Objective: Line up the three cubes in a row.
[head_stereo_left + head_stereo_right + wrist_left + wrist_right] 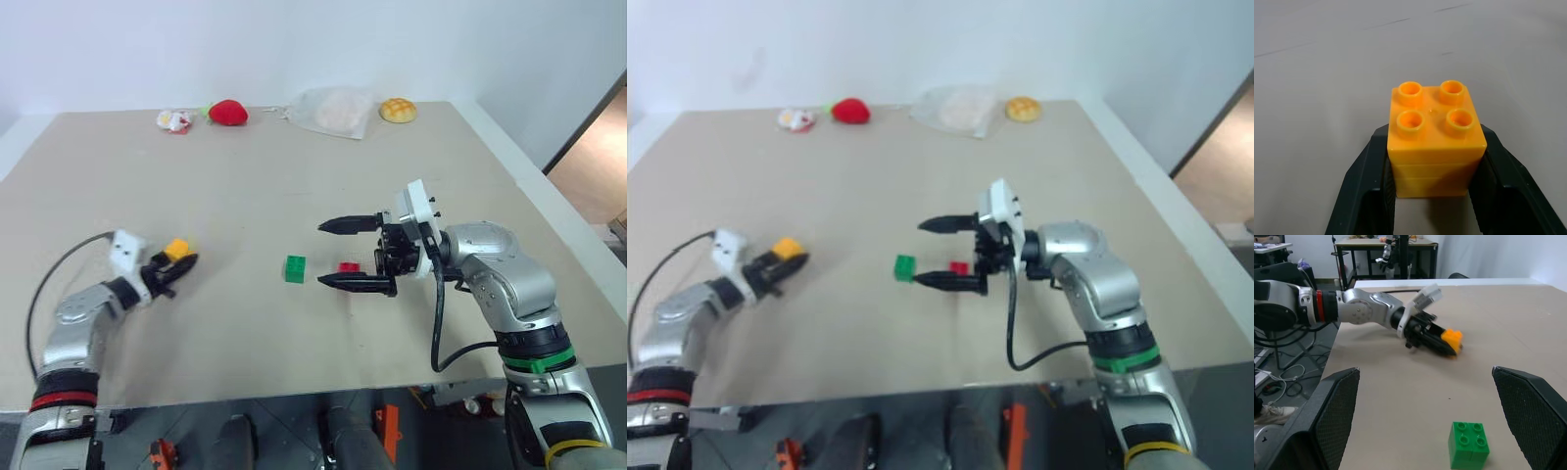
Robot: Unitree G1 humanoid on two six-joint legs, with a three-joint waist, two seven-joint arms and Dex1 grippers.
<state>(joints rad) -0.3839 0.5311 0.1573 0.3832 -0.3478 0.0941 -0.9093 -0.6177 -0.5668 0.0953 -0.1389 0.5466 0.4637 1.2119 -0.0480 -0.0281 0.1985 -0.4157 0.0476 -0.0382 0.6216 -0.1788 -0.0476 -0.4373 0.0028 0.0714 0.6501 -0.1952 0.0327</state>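
**Orange cube pinched in the left hand, green and red cubes at mid-table**

The three cubes were small studded plastic building blocks. The yellow-orange cube [1436, 142] showed four round studs on top in a two-by-two pattern and faint seams across its side. The left hand [174, 266] pinched it between its two black fingers [1364, 186], over the left part of the table [294, 176]. The green cube [295, 269] stood on the table near the middle, studs up, also four of them. The red cube [349, 266] sat just to its right, between the two widely spread fingers of the right hand [338, 253], which touched neither block.

Counted: one orange, one green and one red cube, and two hands. Along the far edge lay one red strawberry plush [227, 112], one yellow bun [397, 110], one clear plastic bag [333, 110] and one small white-and-red item [174, 120].

The left wrist view gave the orange cube's studs and the fingers pressed against its sides. The right wrist view showed the green cube's studs and the left arm holding the orange block beyond it, plus black-framed tables in the room behind. The head views showed the red cube.
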